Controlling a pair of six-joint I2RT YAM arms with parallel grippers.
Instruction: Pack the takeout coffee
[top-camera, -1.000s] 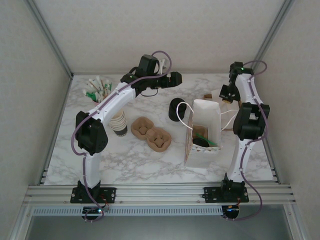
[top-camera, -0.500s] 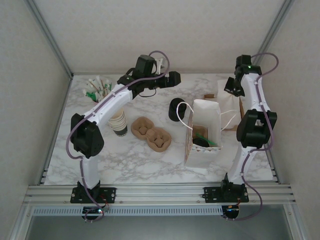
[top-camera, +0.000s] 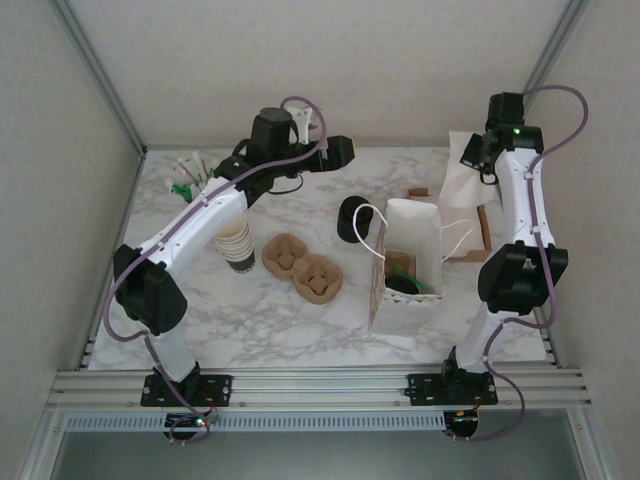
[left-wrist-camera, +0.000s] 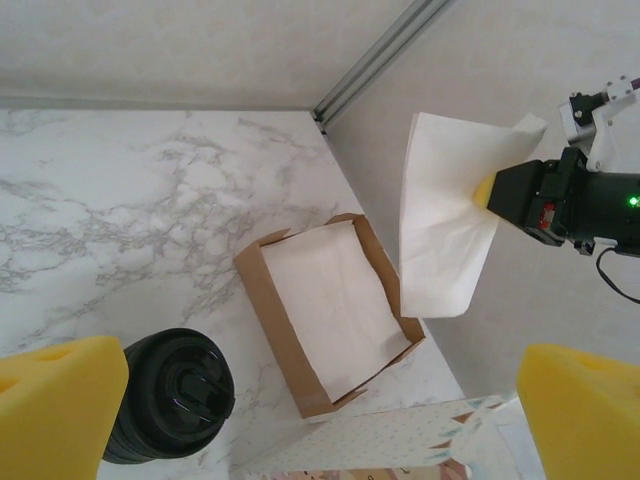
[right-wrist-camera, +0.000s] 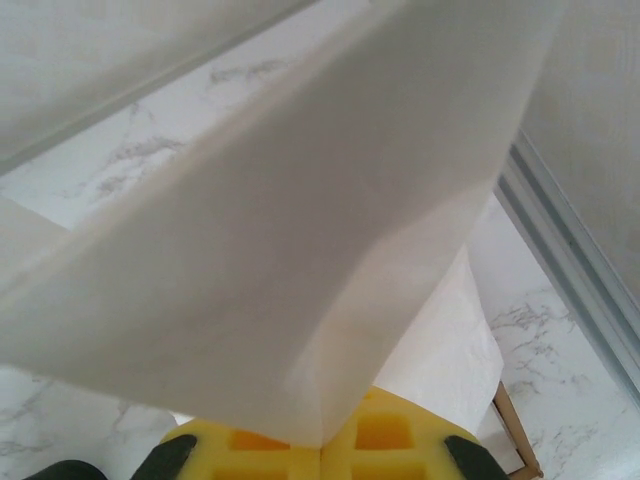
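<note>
Hovering my left gripper (top-camera: 342, 152) spread wide and empty over the back of the table, near the black cylinder (top-camera: 352, 218). Coffee (top-camera: 403, 285) sits inside the white bag (top-camera: 398, 312), lid up. Right gripper (left-wrist-camera: 487, 190) pinches a napkin (left-wrist-camera: 440, 230) high above its brown box (left-wrist-camera: 258, 290). I'd swing it left over the bag mouth, lower it, then let go.

— What's it boxed in by?
— Pale, finely textured walls (top-camera: 330, 70) on three sides, with grey aluminium posts (top-camera: 98, 75) running up the back corners.
— And underneath?
— A white marble-patterned surface (top-camera: 250, 325) with grey veins, evenly lit, with a ribbed aluminium rail (top-camera: 320, 383) along its near edge.
</note>
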